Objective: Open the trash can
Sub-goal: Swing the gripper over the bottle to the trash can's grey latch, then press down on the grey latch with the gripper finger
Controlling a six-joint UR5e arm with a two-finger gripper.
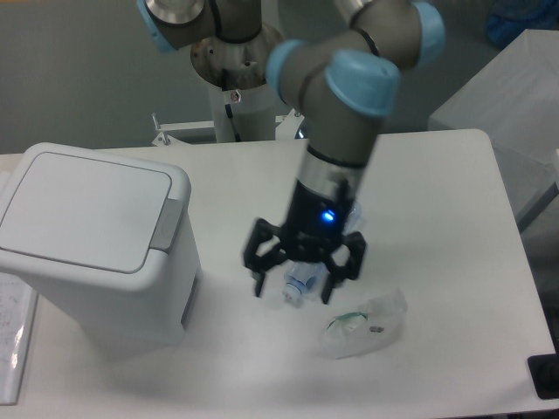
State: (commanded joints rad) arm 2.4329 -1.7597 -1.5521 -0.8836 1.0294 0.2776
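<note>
The trash can [96, 244] is a large boxy white bin at the left of the table, with its flat lid [83, 209] down and a grey push tab [168, 223] on its right edge. My gripper [294, 288] hangs over the middle of the table, well to the right of the can and apart from it. Its two black fingers [261, 281] point down and stand spread open, with nothing held. A small clear plastic bottle [300, 283] lies on the table between and behind the fingers.
A crumpled clear plastic bag [367, 325] lies right of the gripper. A paper sheet [13, 336] sits at the table's left edge beside the can. A black object [546, 375] shows at the lower right corner. The arm's base [234, 61] stands at the back.
</note>
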